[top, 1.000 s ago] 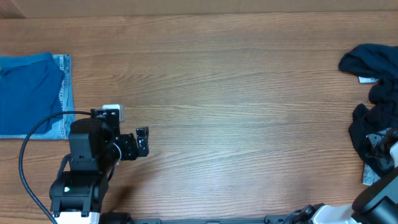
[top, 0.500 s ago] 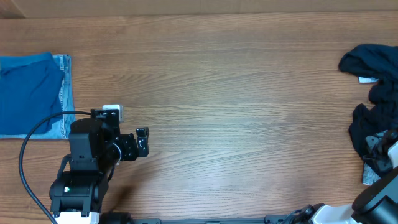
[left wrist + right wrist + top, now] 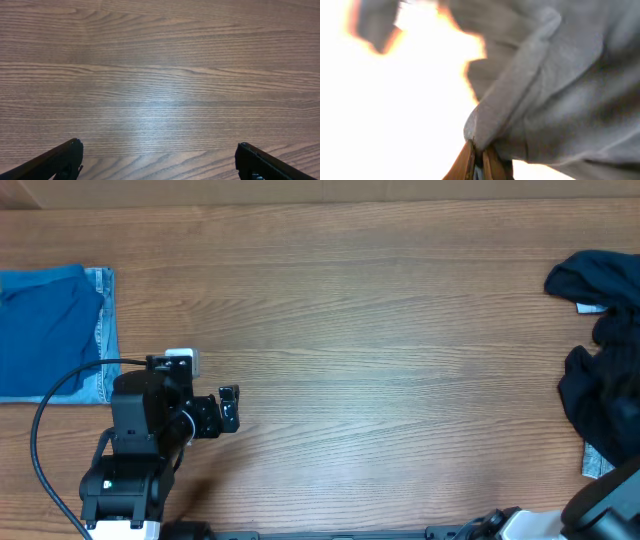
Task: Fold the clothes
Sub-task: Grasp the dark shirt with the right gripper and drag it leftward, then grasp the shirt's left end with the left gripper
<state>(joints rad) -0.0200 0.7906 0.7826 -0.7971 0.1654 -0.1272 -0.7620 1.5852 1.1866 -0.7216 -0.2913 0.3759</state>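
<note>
Two risks stand out to us. Our right tool (image 3: 479,162) is pressed together on a thin ridge of the dark navy clothes (image 3: 605,370), heaped at the right edge of the worktop (image 3: 400,330). So small a pinch may slip on lifting, or drag up several tangled garments at once. Our left tool (image 3: 159,150) hangs spread over bare wood, well apart from the heap and too far to steady it.

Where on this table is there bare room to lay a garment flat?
The wide middle of the table is bare, from the folded blue clothes and the open left gripper across to the dark clothes pile. The right edge is crowded: that pile, with the right gripper shut on it.
</note>
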